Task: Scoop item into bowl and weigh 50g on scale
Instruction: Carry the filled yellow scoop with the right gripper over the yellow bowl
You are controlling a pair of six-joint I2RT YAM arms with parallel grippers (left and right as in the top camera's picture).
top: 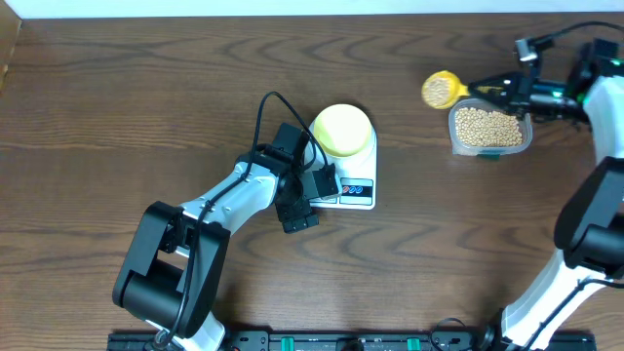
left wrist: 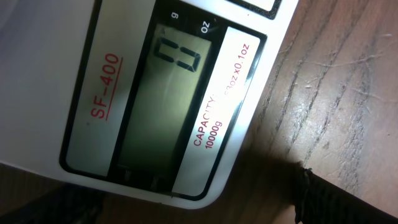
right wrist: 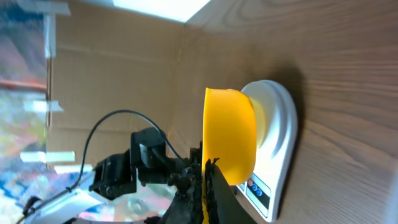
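Observation:
The pale yellow bowl (top: 341, 130) stands on the white scale (top: 357, 192). My left gripper (top: 310, 188) hovers open at the scale's front left, and its camera looks straight at the display (left wrist: 163, 102), which reads zero. One dark finger (left wrist: 326, 200) shows beside the scale's corner. My right gripper (top: 509, 95) is shut on the handle of a bright yellow scoop (top: 441, 90) that carries beans, held left of the tub. In the right wrist view the scoop (right wrist: 230, 137) sits edge-on between the fingers, in line with the scale (right wrist: 281, 143).
A clear plastic tub (top: 490, 130) filled with beans (top: 487, 125) stands at the right, just below the right gripper. A black cable (top: 265, 112) loops up from the left arm. A cardboard wall (right wrist: 124, 62) borders the table's left side.

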